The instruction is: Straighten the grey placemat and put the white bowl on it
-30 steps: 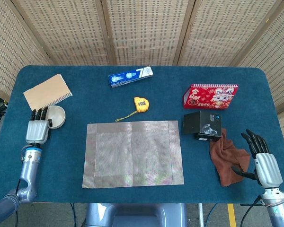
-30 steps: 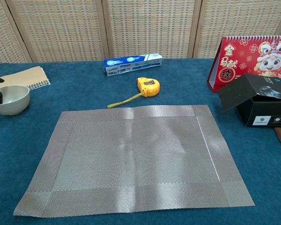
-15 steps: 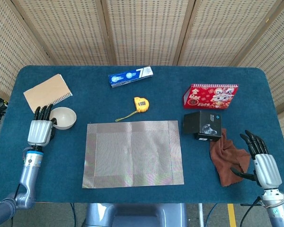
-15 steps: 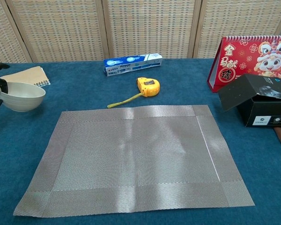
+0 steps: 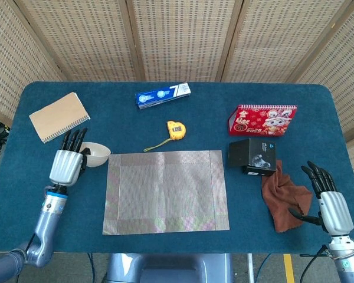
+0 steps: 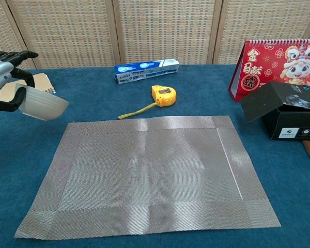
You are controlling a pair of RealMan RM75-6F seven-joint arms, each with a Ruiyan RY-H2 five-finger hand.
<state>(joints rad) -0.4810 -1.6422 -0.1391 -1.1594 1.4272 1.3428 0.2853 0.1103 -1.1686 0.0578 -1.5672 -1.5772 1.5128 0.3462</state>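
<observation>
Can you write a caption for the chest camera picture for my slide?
Left robot hand holds tilted white bowl above blue table, beside flat grey woven placemat.

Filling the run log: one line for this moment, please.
left hand: holds white bowl aloft | right hand: open | grey placemat: flat, bare

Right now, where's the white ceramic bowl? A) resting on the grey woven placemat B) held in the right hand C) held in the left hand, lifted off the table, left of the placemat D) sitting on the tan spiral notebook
C: the left hand grips the white ceramic bowl tilted above the blue table, just left of the grey woven placemat; the right hand holds nothing.
</observation>
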